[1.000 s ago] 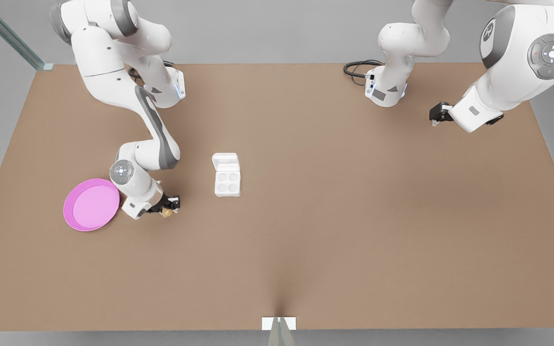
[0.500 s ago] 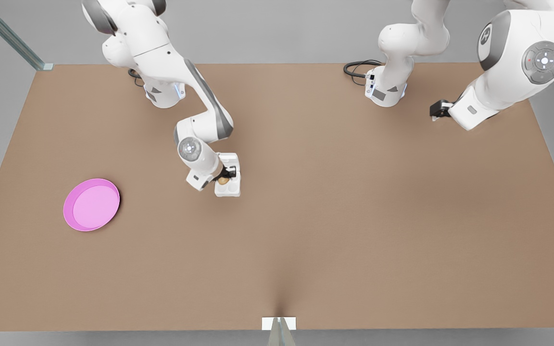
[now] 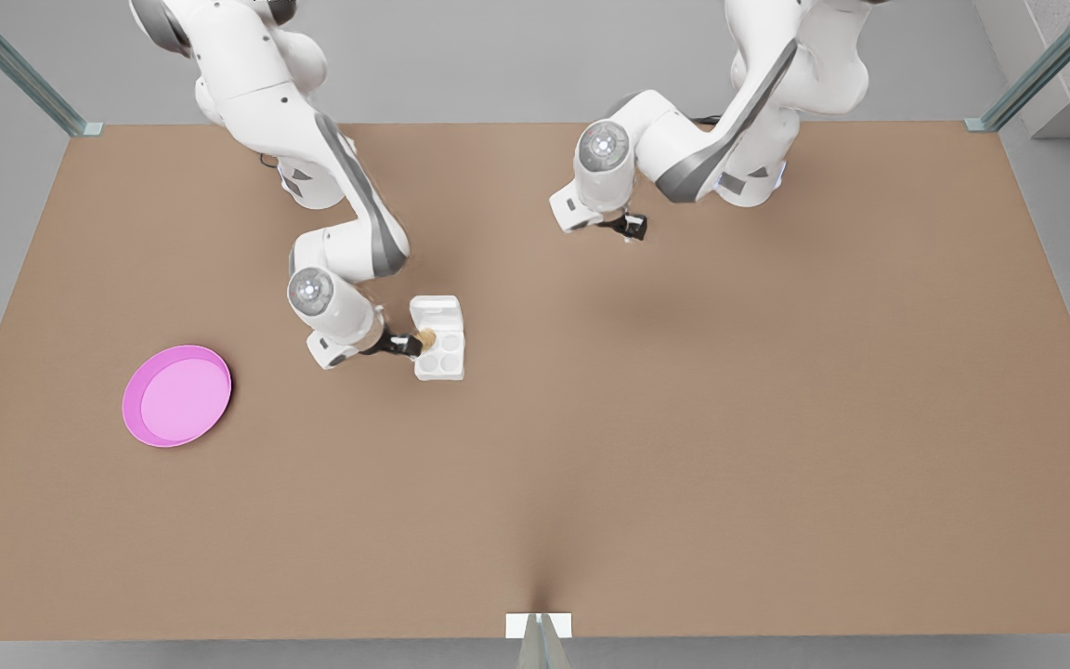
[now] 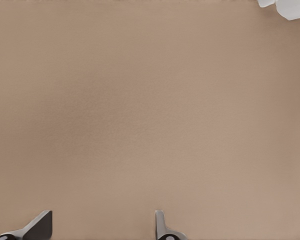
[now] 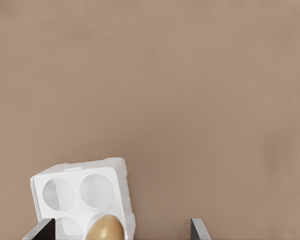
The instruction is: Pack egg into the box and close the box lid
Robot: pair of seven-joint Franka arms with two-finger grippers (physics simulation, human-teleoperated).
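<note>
To the front view's left of the box (image 3: 440, 369), well apart, a pink plate (image 3: 177, 397) is seen. Just beside the box on that same side, the right gripper (image 3: 408, 344) is held with fingers spread wide and nothing clamped. The egg (image 3: 425, 336) is seated in the box's cup nearest that gripper. The box lid (image 3: 436, 309) is laid open, flat behind the cups. Well apart to the box's right and farther back, the left gripper (image 3: 630, 229) is poised empty, fingers parted. The right gripper is judged nearer the lid.
</note>
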